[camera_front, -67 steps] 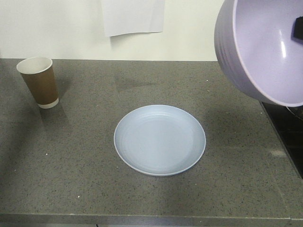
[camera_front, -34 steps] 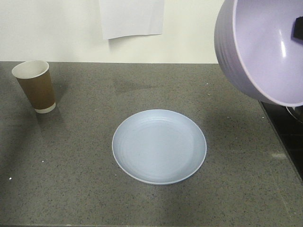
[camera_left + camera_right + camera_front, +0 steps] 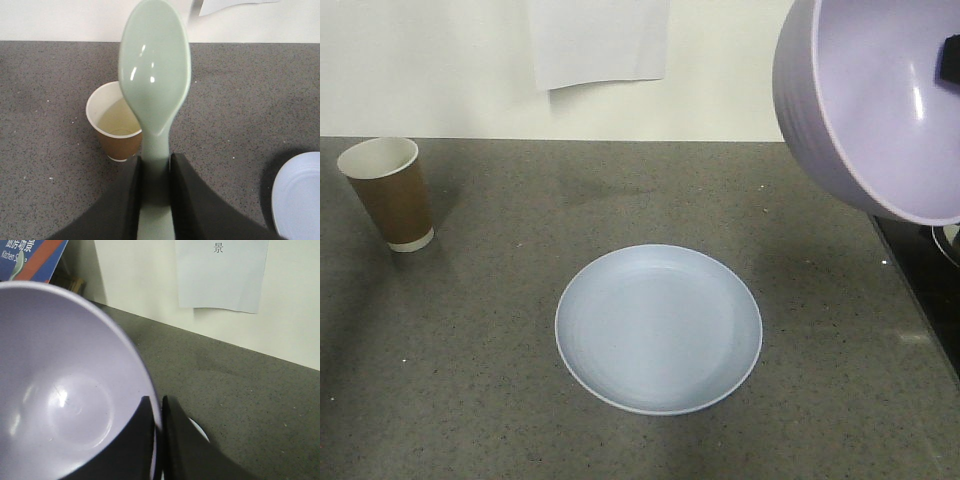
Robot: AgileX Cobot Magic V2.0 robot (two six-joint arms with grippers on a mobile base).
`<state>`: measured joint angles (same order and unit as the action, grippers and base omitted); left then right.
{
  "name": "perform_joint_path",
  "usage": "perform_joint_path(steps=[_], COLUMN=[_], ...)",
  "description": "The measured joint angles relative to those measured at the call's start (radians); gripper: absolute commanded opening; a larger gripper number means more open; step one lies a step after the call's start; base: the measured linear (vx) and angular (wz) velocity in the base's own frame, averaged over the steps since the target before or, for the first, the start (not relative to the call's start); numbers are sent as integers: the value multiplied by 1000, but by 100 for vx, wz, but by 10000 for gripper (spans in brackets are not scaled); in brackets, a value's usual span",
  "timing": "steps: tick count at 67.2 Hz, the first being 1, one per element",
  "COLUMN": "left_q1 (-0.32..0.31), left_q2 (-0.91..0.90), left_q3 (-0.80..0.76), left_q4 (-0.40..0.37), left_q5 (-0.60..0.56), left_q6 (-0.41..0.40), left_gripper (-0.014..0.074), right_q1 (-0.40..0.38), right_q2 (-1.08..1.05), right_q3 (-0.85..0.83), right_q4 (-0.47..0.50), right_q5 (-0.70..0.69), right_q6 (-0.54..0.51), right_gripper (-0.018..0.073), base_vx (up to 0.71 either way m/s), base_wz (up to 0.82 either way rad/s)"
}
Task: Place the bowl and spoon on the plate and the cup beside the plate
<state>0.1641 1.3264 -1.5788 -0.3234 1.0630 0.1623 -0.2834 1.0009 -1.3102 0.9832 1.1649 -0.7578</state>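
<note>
Bowl, lavender and tipped on its side, hangs in the air at the upper right, over the right end of the grey countertop. The right gripper pinches its rim, one finger inside and one outside. The left gripper is closed on the handle of the mint-green spoon, held aloft. The brown cup stands upright at the far left. The pale blue plate lies flat mid-counter, well apart from the cup.
</note>
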Motion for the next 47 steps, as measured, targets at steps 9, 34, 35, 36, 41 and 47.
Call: perform_joint_path(steps=[9, 34, 35, 36, 41, 47], left_q1=[0, 0, 0, 0, 0, 0], left_q2=[0, 0, 0, 0, 0, 0], left_q3=[0, 0, 0, 0, 0, 0], left_q4=[0, 0, 0, 0, 0, 0], left_q5=[0, 0, 0, 0, 0, 0], left_q6=[0, 0, 0, 0, 0, 0], left_gripper=[-6, -6, -6, -6, -6, -6], right_q1=[0, 0, 0, 0, 0, 0], right_q2=[0, 0, 0, 0, 0, 0], right_q3=[0, 0, 0, 0, 0, 0], right_q4=[0, 0, 0, 0, 0, 0], right_q5=[0, 0, 0, 0, 0, 0], right_q6=[0, 0, 0, 0, 0, 0], right_gripper=[-6, -6, -6, -6, -6, -6], base_vx=[4, 3, 3, 3, 2, 2], base_wz=[1, 1, 0, 1, 1, 1])
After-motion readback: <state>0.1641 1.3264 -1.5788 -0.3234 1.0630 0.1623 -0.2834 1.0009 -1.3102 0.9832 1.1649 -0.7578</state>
